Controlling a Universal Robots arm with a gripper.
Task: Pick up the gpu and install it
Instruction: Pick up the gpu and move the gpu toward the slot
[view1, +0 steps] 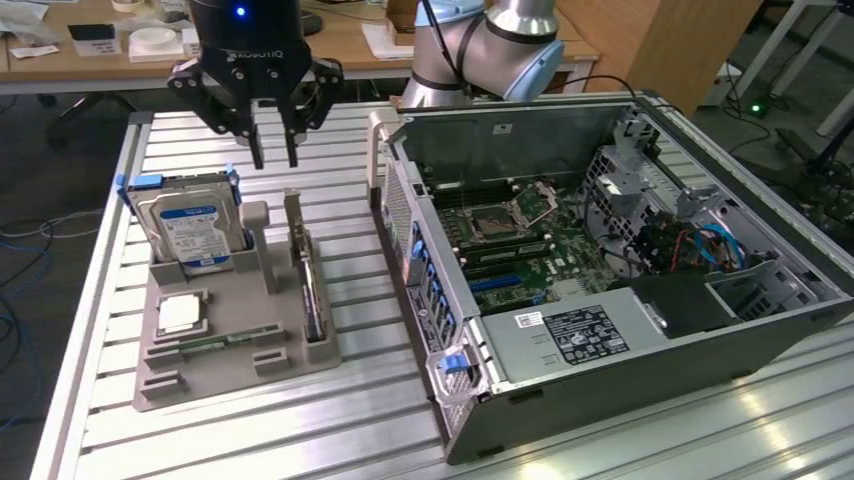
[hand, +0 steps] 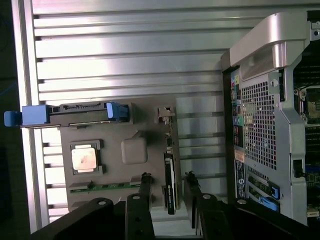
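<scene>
The gripper (view1: 275, 152) hovers above the grey holder (view1: 227, 375) on the slatted table (view1: 200, 440), its fingers spread apart and gripping nothing. The gpu (view1: 311, 292) stands on edge in the holder, on the side nearest the open computer case (view1: 601, 250). From the wrist view, the card lines up between the two fingers. The hard drive (view1: 194, 225) stands at the holder's other side.

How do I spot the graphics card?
Find the open grey computer case; beside it sits a grey plastic parts holder. The gpu is the thin dark card standing on edge along the holder's case-side rim, unlike the boxy blue-labelled hard drive.
</scene>
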